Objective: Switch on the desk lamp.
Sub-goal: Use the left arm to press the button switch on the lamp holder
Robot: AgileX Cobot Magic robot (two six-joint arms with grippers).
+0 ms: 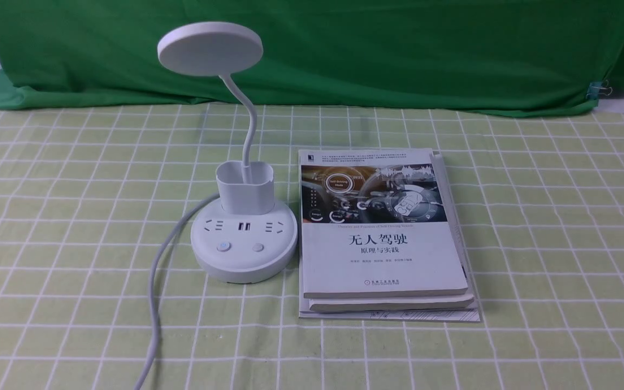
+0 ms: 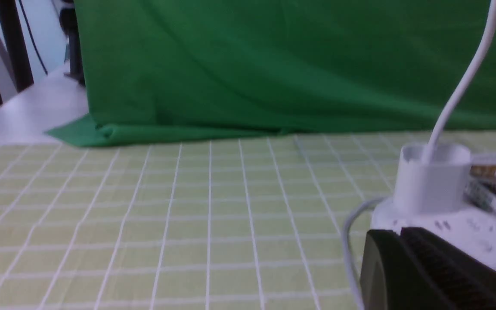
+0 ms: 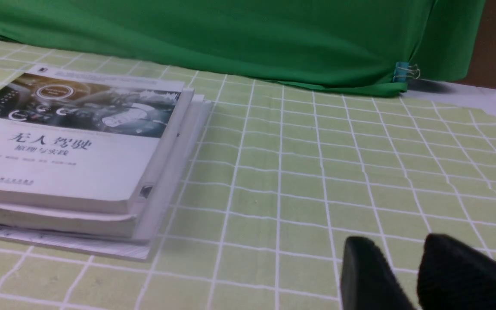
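Observation:
The white desk lamp stands left of centre in the front view, with its disc head (image 1: 210, 47), bendy neck (image 1: 247, 135), cup holder (image 1: 245, 187) and round base (image 1: 244, 260). Two round buttons (image 1: 224, 247) (image 1: 258, 247) sit on the base's near side, below the sockets. Its cord (image 1: 155, 292) runs off the near edge. No glow shows from the head. My left gripper (image 2: 398, 232) is shut and empty, well away from the base (image 2: 485, 241) on the cord side. My right gripper (image 3: 396, 243) is open and empty, low over the cloth to the right of the books.
A stack of books (image 1: 382, 238) lies right beside the lamp base and also shows in the right wrist view (image 3: 71, 146). A green-checked cloth (image 1: 534, 216) covers the table. A green backdrop (image 1: 398, 49) hangs along the far edge, held by a clip (image 1: 596, 89).

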